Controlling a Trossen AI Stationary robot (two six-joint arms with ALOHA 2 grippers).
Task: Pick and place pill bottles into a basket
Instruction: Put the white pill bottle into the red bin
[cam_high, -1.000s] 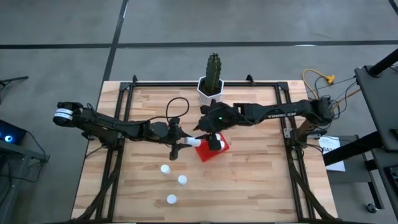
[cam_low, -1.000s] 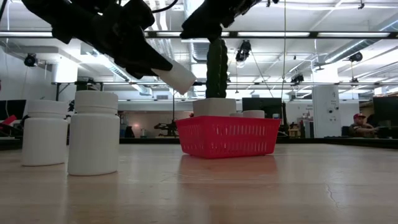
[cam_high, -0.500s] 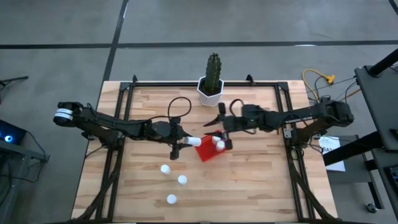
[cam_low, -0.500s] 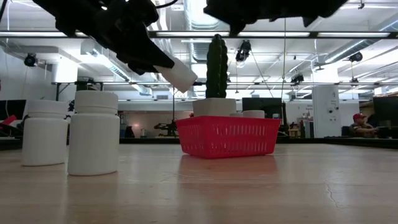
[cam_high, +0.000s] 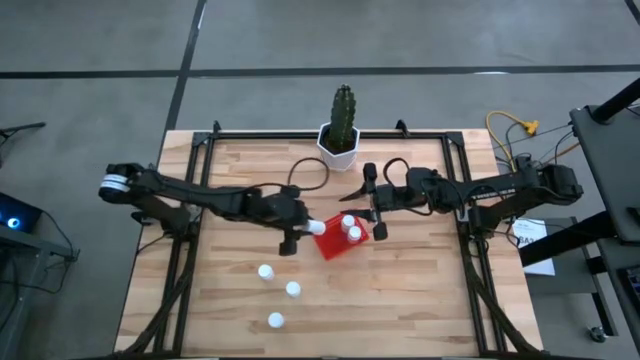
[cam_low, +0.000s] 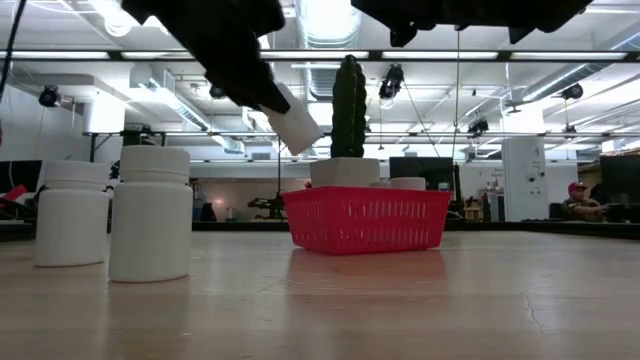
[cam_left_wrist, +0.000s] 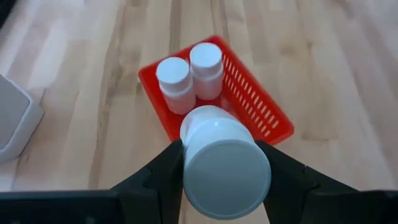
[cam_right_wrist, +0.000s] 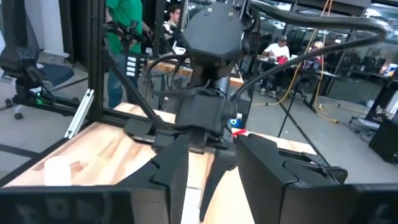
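The red basket (cam_high: 336, 246) stands mid-table with two pill bottles (cam_left_wrist: 175, 77) (cam_left_wrist: 206, 59) upright in it. My left gripper (cam_high: 298, 230) hangs just left of the basket, shut on a third pill bottle (cam_left_wrist: 225, 163), which shows tilted above the basket's left end in the low view (cam_low: 296, 126). My right gripper (cam_high: 366, 205) stands open at the basket's right side, high up and level, nothing between its fingers (cam_right_wrist: 175, 163). Three more pill bottles (cam_high: 265, 271) (cam_high: 292, 289) (cam_high: 275, 320) stand on the wood nearer the table's near edge. My left gripper pinches the bottle's round side wall (cam_left_wrist: 186, 144) between its two fingers, one on each side. The fingers come from the table's left, slanting down, and lie along the bottle. The bottle's free end (cam_low: 302, 136) sticks out past the fingertips, tilted down toward the basket, lifted clear.
A white faceted pot with a green cactus (cam_high: 341, 138) stands at the table's far edge, just behind the basket. Black frame rails (cam_high: 190, 200) run along both sides of the table. Bare wood lies right of the basket and at the near right.
My right gripper has drawn back from over the basket toward the table's right edge and tipped up to level; two bottles now show in the basket. My left gripper has stayed almost in place with its bottle, which now tilts down more steeply.
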